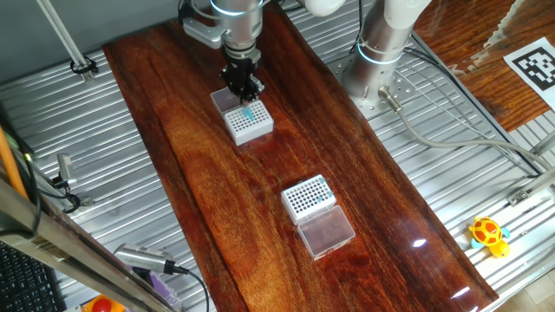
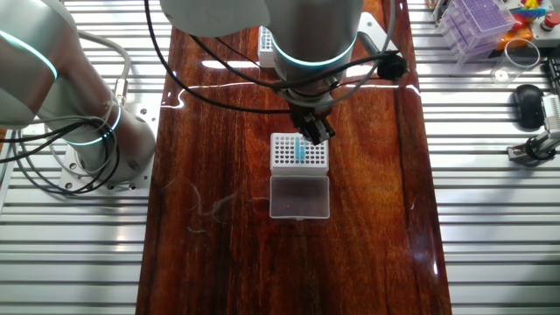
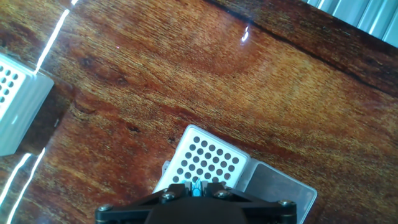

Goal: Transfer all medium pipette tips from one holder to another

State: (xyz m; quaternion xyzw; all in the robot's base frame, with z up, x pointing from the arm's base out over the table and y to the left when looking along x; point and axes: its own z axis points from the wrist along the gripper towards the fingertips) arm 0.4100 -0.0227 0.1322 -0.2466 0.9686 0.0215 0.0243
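1. Two white racks on the wood table (image 1: 173, 156): far rack (image 1: 249, 122) under the gripper (image 1: 245, 94), near rack (image 1: 310, 197) with open clear lid (image 1: 325, 231).
2. One teal pipette tip (image 2: 299, 150) pinched between the fingers, just above far rack's holes.
3. Other tips visible in far rack.

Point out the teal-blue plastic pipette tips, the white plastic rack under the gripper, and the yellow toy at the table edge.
teal-blue plastic pipette tips (image 1: 250, 113), one fixed view, middle of the teal cluster.
white plastic rack (image 2: 286, 154), the other fixed view, bare holed top left of the tips.
yellow toy (image 1: 488, 234), one fixed view, its body.
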